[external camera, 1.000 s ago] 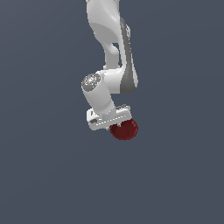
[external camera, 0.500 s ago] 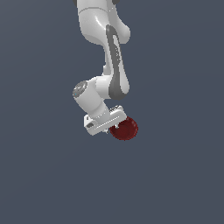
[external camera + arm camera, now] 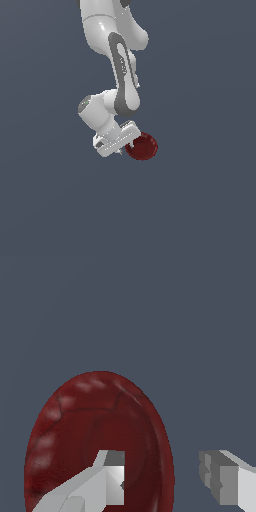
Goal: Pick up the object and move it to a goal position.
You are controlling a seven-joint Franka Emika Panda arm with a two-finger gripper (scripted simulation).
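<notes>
The object, a glossy dark red bowl (image 3: 143, 147), rests on the surface at the end of my white gripper (image 3: 128, 145) in the exterior view, its open face turned toward the camera. In the wrist view the bowl (image 3: 85, 426) sits upright and fills the lower part of the picture. One of the fingers (image 3: 111, 480) lies against the bowl's inside and the other stands outside the rim, so the gripper (image 3: 162, 478) is open around the bowl's wall. The bowl's lower part is cut off by the picture's edge.
A plain dark grey surface lies all around. The white arm (image 3: 122, 65) reaches down from the top of the exterior view to the wrist (image 3: 97, 112).
The arm has swung toward the exterior view's left and the wrist has turned. The bowl stayed almost in place and still shows its inside.
</notes>
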